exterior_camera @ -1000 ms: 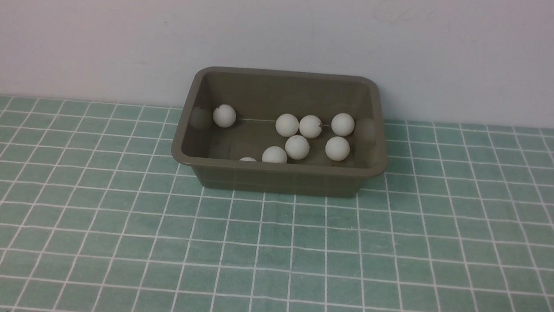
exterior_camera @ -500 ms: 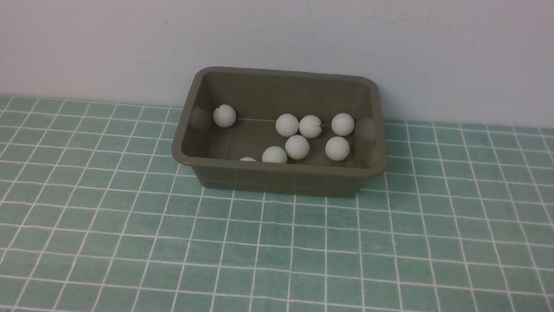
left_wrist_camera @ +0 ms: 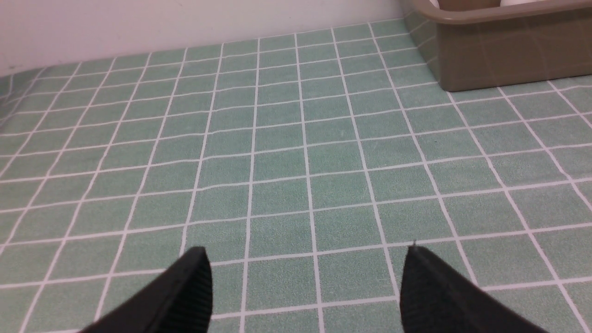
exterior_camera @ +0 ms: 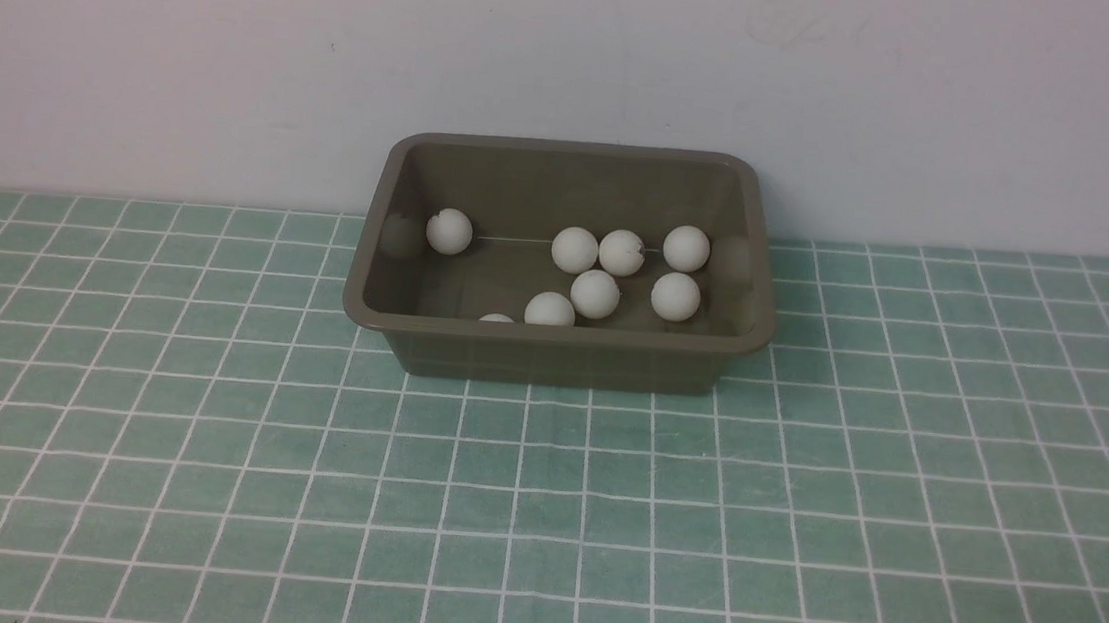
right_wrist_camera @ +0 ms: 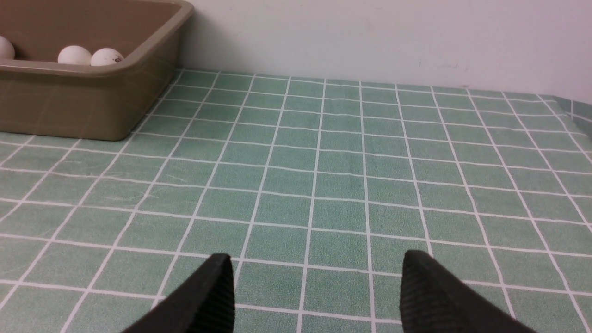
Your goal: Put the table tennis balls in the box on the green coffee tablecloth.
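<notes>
Inside the box [exterior_camera: 556,352], at the far middle of the worktop against the wall [exterior_camera: 577,53]: eight table tennis balls [exterior_camera: 595,294] lying on the olive-brown floor. Sitting alone toward the left end, one ball [exterior_camera: 449,231]; clustering toward the right half, six more, with two of them touching side by side near the far wall; peeking just over the near rim, only the top of the eighth [exterior_camera: 497,319]. Showing a small dark printed mark on a couple of them. Resting upright and square to the wall, the box, on the green coffee tablecloth [exterior_camera: 537,511], mint with thin white grid lines, spreading flat across the whole worktop with nothing else lying on it in the front view.

Hovering low over bare cloth well to the left of the box, the left gripper [left_wrist_camera: 305,289], its two black fingers [left_wrist_camera: 185,296] standing wide apart and holding nothing; showing a corner of the box at the edge of that wrist view. Hovering likewise over bare cloth to the right of the box, the right gripper [right_wrist_camera: 314,293], black fingers [right_wrist_camera: 428,296] parted with only tablecloth between them, gripping nothing; showing the box's near right corner and three balls over its rim in that wrist view.
</notes>
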